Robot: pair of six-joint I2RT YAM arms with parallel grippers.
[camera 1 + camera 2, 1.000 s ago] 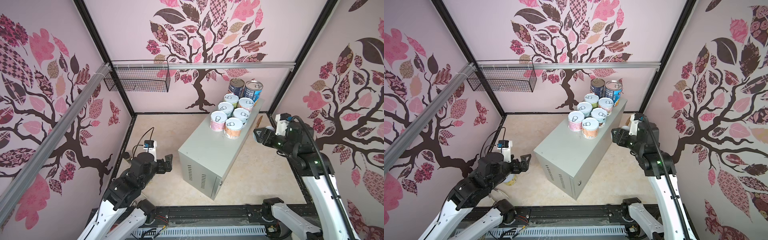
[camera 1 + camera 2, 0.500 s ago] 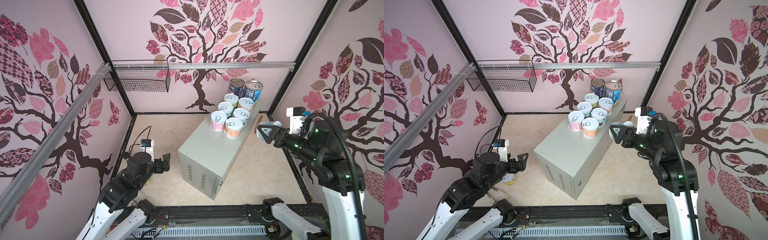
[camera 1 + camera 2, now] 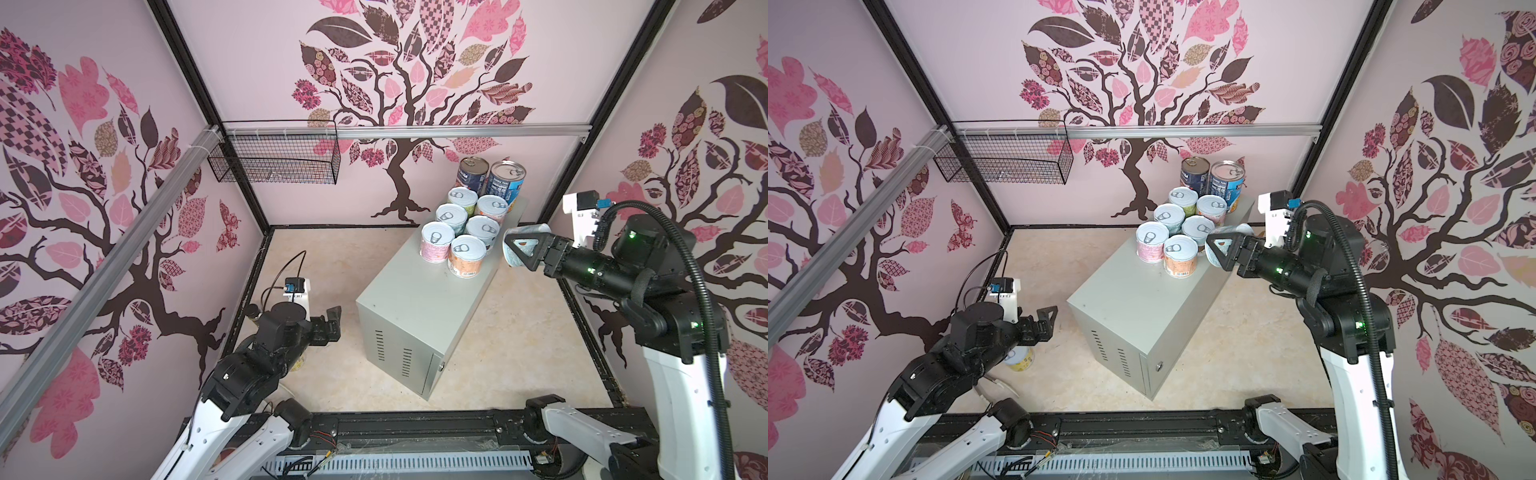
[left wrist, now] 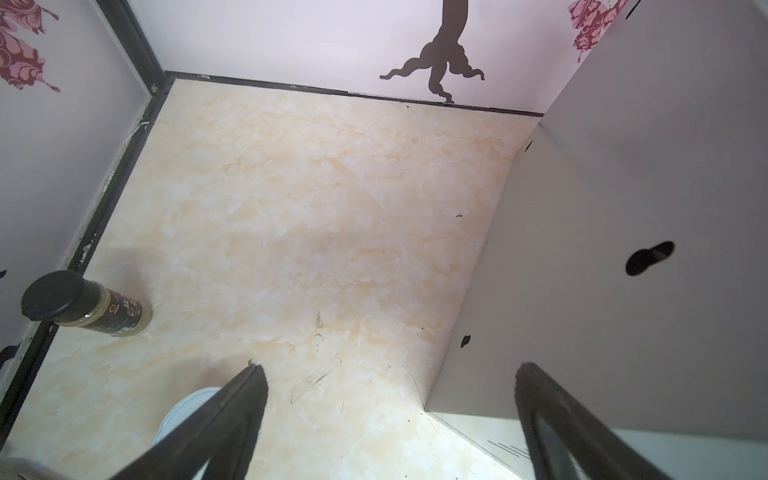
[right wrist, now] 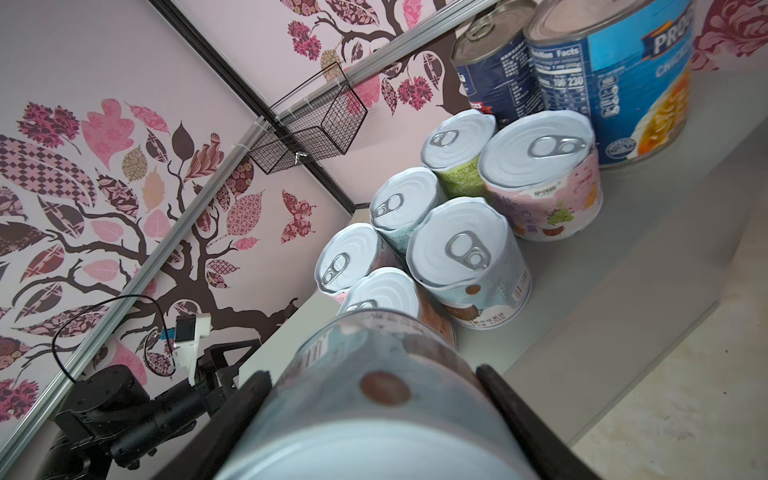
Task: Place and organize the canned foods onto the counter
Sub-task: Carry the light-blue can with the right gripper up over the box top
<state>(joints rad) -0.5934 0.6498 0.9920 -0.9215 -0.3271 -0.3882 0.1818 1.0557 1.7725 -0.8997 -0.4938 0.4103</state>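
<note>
Pink tree-print walls surround the counter (image 3: 415, 299). Within the last second the right gripper (image 3: 517, 249), clamped on a can (image 5: 365, 415), rose from beside the counter to its top edge, by the eight cans (image 3: 465, 224) already there. Setting it down looks next. Left of the counter, the left gripper (image 4: 386, 374) hangs wide apart, empty, over the last can (image 3: 1018, 359).

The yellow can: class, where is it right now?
In a top view, the yellow can sits on the floor on the left, partly under the left arm, well apart from the counter.
</note>
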